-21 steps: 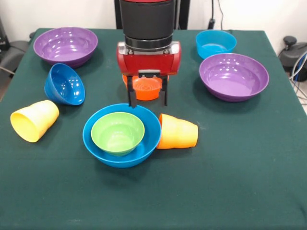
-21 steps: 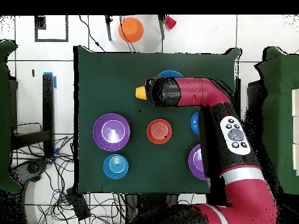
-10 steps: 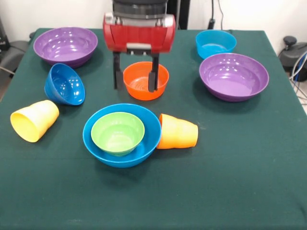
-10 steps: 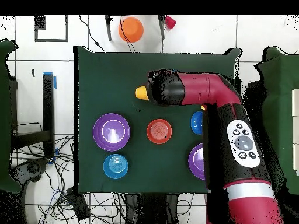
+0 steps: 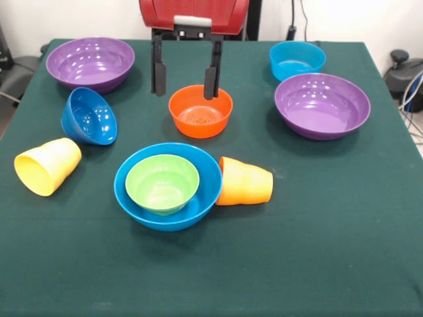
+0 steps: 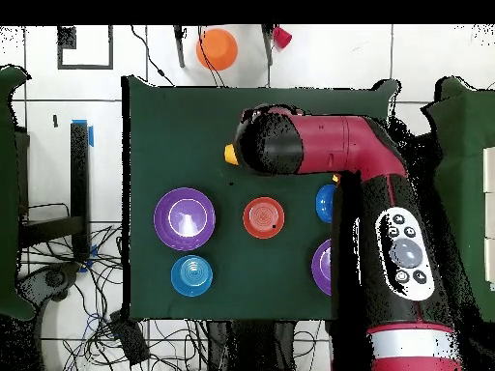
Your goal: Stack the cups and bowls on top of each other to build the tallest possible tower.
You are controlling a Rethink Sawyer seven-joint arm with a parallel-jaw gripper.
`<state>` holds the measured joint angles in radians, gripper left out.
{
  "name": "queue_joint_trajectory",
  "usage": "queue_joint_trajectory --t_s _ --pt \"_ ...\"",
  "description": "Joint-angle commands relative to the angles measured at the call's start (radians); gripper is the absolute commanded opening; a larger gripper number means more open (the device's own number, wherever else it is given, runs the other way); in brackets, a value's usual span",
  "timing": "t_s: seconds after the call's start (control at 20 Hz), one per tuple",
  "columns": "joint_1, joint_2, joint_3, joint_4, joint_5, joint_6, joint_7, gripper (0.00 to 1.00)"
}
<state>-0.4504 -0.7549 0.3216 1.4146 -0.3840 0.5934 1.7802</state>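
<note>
Green bowl (image 5: 162,182) nested in large blue bowl (image 5: 168,186) at near centre; orange cup (image 5: 244,181) tipped beside, touching. No tower begun. Orange bowl (image 5: 200,110) seated further back. Gripper (image 5: 185,80) hung above the nested bowls, fingers spread, nothing held. Descent over rim judged needed next.

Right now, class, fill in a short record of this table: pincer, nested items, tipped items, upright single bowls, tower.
pincer: open, empty, raised above the nested bowls
nested items: green bowl sits inside the large blue bowl
tipped items: orange cup and yellow cup on their sides; dark blue bowl tilted
upright single bowls: left purple bowl, right purple bowl, cyan bowl, orange bowl
tower: not begun beyond the nested pair
</note>
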Motion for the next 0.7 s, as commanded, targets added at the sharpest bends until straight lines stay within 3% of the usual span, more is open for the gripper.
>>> queue_joint_trajectory --t_s 0.05,0.35,0.7 --pt "0.049 0.018 -0.061 0.107 -0.026 -0.019 0.129 1.00" --pt "-0.024 0.016 -0.024 0.216 0.002 -0.093 0.076 1.00" --pt "-0.052 0.028 -0.056 0.280 -0.059 -0.172 0.047 1.00"
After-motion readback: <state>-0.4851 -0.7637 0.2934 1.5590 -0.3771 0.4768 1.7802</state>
